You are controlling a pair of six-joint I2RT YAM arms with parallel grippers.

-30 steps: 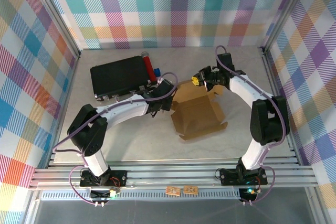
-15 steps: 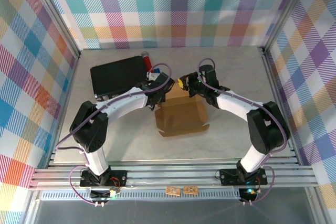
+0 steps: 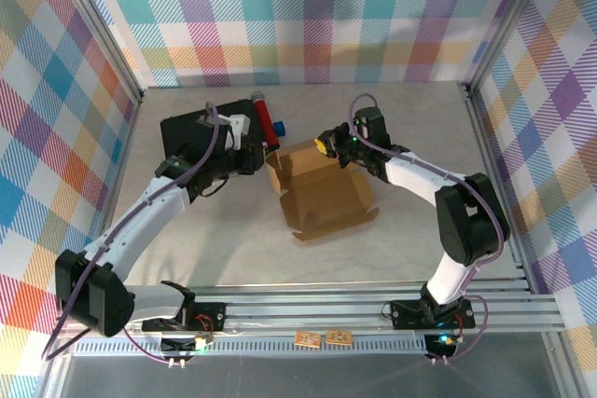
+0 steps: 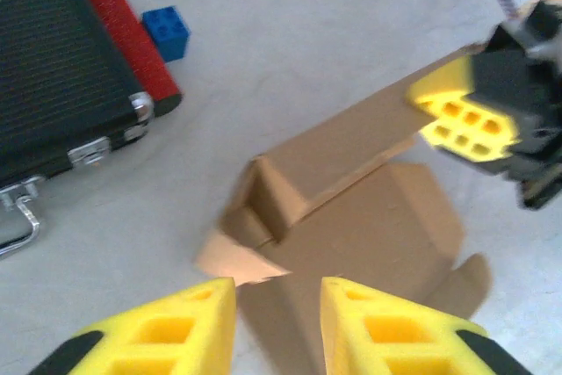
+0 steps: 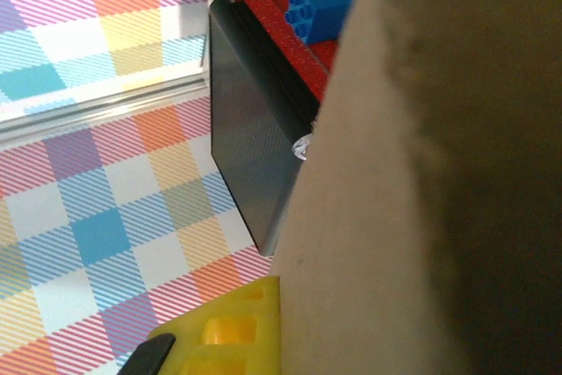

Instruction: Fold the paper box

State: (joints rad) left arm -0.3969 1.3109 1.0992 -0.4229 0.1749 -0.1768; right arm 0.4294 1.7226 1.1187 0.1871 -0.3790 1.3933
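The brown paper box lies open in the middle of the table, its back wall standing up. My right gripper is shut on the top edge of that wall. In the left wrist view its yellow finger pinches the cardboard. In the right wrist view one yellow finger presses against the brown wall. My left gripper hovers just left of the box's back-left corner. It is open with nothing between its fingers, and a loose corner flap lies just ahead.
A black case lies at the back left, with a red cylinder along its right side and a small blue brick beside that. Plaid walls and a metal frame close in the table.
My left gripper has let go, opened and drawn back to the left of the box. The right gripper has carried the box's back wall leftward, and the box has shifted with it.
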